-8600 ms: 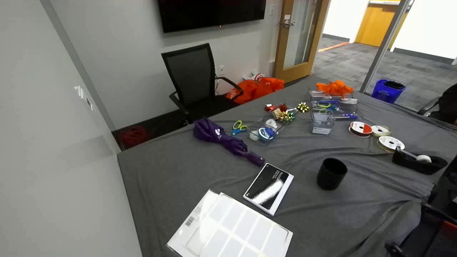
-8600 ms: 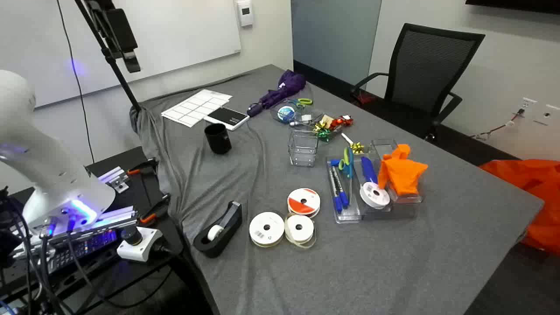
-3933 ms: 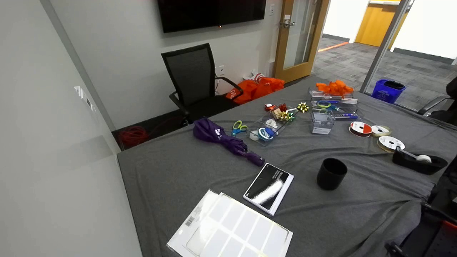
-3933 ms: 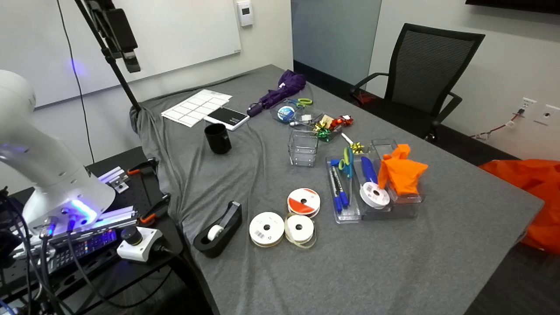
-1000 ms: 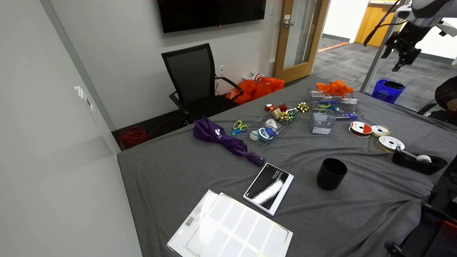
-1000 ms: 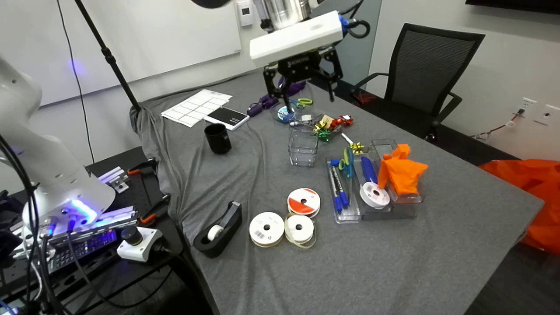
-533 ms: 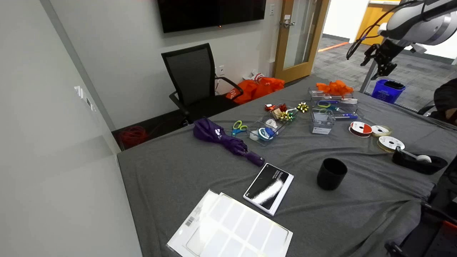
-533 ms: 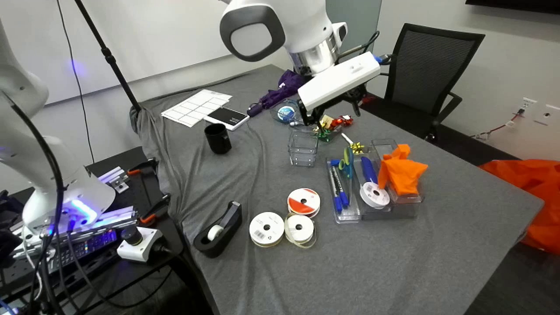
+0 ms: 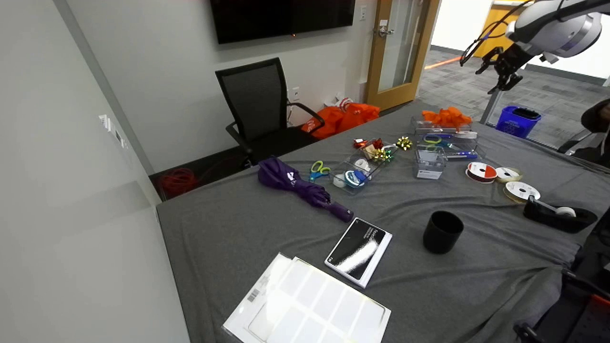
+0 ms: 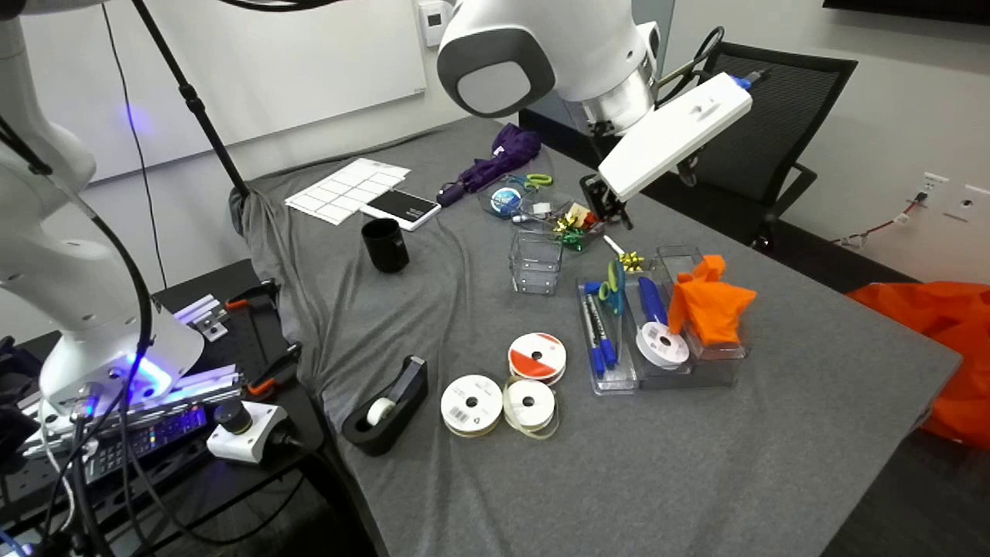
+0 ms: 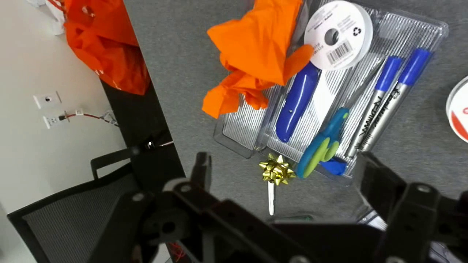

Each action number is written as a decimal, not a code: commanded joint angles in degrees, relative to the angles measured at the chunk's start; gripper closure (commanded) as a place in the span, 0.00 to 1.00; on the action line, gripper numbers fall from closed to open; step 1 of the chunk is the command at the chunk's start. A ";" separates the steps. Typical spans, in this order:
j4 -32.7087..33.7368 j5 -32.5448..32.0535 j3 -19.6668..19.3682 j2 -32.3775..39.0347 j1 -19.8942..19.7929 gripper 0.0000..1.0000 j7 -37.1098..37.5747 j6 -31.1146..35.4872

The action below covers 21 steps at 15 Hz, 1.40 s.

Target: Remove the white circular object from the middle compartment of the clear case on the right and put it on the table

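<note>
The white circular object (image 11: 347, 38), a white ribbon spool, lies in the middle compartment of the clear case (image 11: 406, 31), partly on a blue-handled tool (image 11: 297, 106). The spool also shows in both exterior views (image 10: 654, 353) (image 9: 466, 135). Orange cloth (image 11: 257, 47) sits in the compartment beside it. Scissors (image 11: 321, 148) and markers (image 11: 384, 106) lie on the other side. My gripper (image 11: 285, 165) is open and empty, high above the dark grey table (image 10: 619, 480). In an exterior view the gripper (image 10: 656, 199) hangs behind and above the case, apart from everything.
A clear box (image 10: 535, 267) stands near the case. Three loose ribbon spools (image 10: 472, 404) and a tape dispenser (image 10: 387, 406) lie in front. A gold bow (image 11: 276, 170) touches the case's end. Another clear case (image 9: 352, 183) holds tape and bows. A black cup (image 10: 384, 246) stands beyond.
The arm was off to the side in the oldest frames, then came in over the table. Over the last second the gripper has moved toward the chair side and tilted, staying open. The table's objects have not moved.
</note>
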 commanded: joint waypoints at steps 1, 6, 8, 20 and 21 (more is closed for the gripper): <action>0.69 -0.67 0.77 0.30 -0.77 0.00 0.39 -0.29; 0.75 -0.62 1.14 0.47 -0.71 0.00 0.36 -0.31; 2.48 0.76 2.17 2.53 -1.71 0.00 -1.06 2.14; 4.32 -7.52 11.55 24.21 -6.88 0.00 2.88 27.44; 4.51 -9.41 11.31 25.10 -6.89 0.00 4.60 28.13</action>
